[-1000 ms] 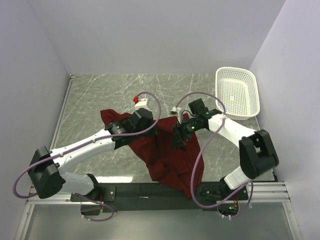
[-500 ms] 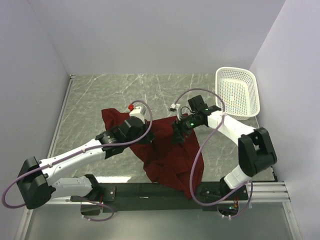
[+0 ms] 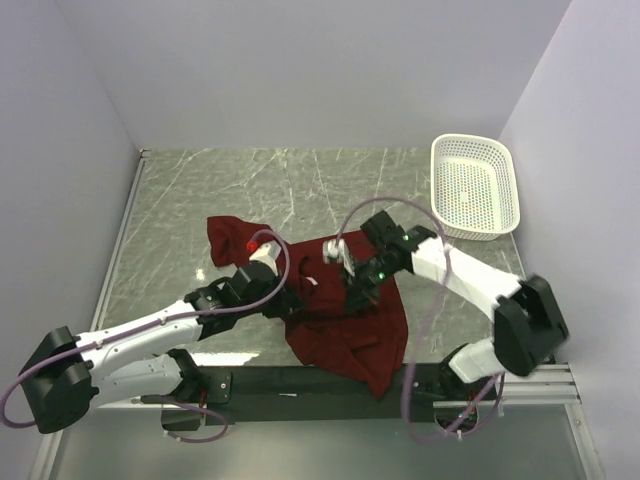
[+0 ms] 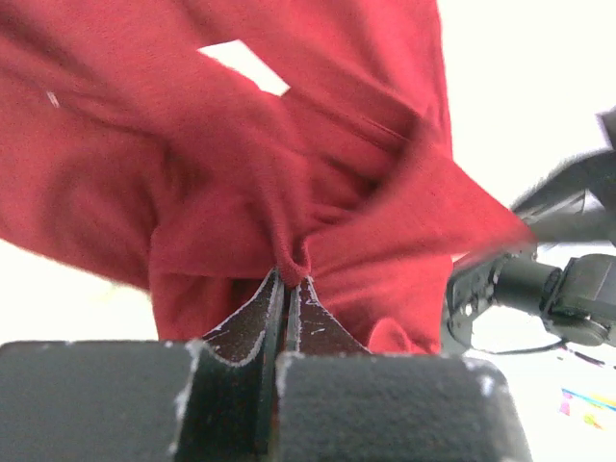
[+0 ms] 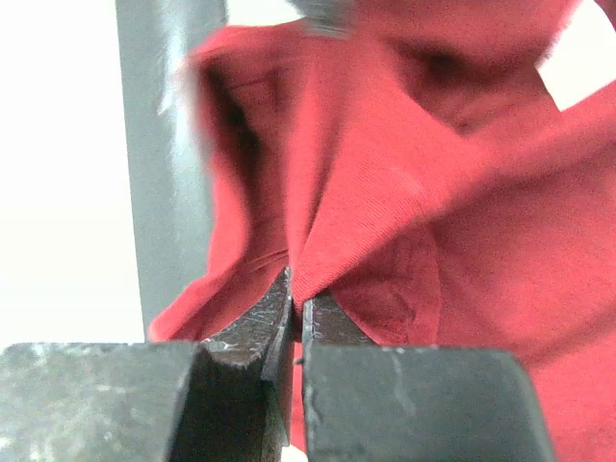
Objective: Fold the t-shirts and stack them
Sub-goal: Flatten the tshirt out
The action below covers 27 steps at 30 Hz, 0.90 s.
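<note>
Pinching folds of the maroon t-shirt point(image 3: 340, 335), the left gripper point(image 4: 287, 281) and right gripper point(image 5: 296, 294) each had jaws pressed together on cloth. The shirt lay crumpled on the table point(image 3: 200, 190), its near part draping over the front edge.

Bare surface point(image 3: 300, 175) stretches from the t-shirt point(image 3: 350, 330) to the back wall point(image 3: 300, 70), with room to pass. A white basket point(image 3: 475, 187) blocks the far right corner, while the left arm point(image 3: 145, 332) and right arm point(image 3: 458, 273) crowd the middle.

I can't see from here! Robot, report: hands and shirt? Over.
Left hand shut on t-shirt. Right hand shut on it too. T-shirt crumpled, not folded. Basket well aside.
</note>
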Motion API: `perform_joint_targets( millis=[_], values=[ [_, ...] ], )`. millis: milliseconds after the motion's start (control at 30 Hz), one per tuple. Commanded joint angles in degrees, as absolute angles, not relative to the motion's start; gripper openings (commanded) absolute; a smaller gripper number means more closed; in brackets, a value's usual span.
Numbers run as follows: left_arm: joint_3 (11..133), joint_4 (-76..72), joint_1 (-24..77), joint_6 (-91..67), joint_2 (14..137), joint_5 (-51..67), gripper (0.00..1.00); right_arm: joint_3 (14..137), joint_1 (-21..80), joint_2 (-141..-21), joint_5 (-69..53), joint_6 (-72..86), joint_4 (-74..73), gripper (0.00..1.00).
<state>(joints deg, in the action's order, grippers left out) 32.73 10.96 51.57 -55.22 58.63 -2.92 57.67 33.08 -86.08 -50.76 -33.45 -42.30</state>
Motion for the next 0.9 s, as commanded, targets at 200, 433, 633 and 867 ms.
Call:
perform_joint_targets(
  millis=[200,433,633,867],
  values=[
    [26.98,2.54,53.08,-61.88,63.98,11.68,0.12,46.15,55.18,-75.48,-37.80,-46.06,-50.54,0.03],
    [32.69,16.42,54.67,-59.24,51.54,-3.30,0.67,47.02,53.97,-73.84,-32.96,-42.21,-48.52,0.46],
    [35.15,16.97,50.11,-49.50,49.03,-5.99,0.83,48.07,43.35,-71.45,-37.52,-40.96,-46.84,0.47],
    [49.99,14.23,42.01,-29.82,72.31,6.49,0.68,50.10,42.19,-76.20,-42.98,-40.17,-47.28,0.43]
  ],
)
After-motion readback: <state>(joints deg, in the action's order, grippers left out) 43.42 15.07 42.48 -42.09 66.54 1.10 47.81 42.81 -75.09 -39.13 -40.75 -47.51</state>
